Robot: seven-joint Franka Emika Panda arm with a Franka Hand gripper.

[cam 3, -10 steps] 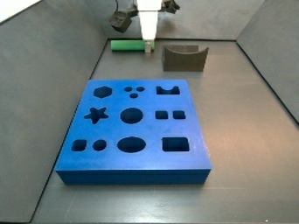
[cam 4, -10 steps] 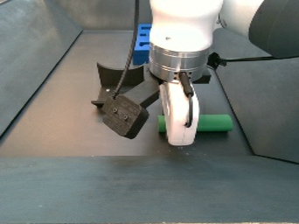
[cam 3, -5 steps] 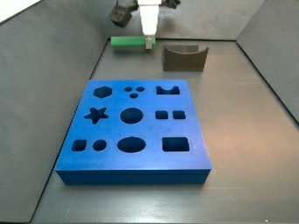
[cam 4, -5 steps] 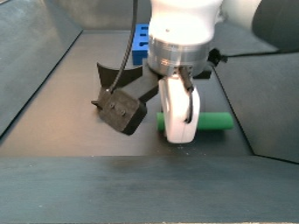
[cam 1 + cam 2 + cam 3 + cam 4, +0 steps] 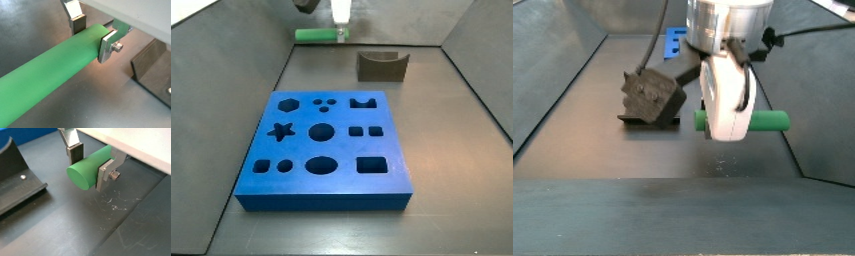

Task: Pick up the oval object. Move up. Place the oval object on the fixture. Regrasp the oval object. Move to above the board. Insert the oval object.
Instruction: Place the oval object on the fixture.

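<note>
- End effector (image 5: pixel 93 34) in a wrist view clamps the oval object (image 5: pixel 53 75) near one end.
- Wrist view: rod end (image 5: pixel 85 172) hangs clear above the floor; fixture (image 5: pixel 17 178) beside.
- Side view: rod (image 5: pixel 318 35) is lifted behind the board (image 5: pixel 325 150); rise straight, keeping it level.

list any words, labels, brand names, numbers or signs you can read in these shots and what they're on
None: no view shows readable text.
The oval object, held in the pincer above the floor: plain green, no marking.
The board: only cut-out shapes (star, hexagon, circles, squares), no letters or numbers.
The fixture: plain dark surface, no label.
The pincer's fingers: bare metal with a screw, no engraving visible.
</note>
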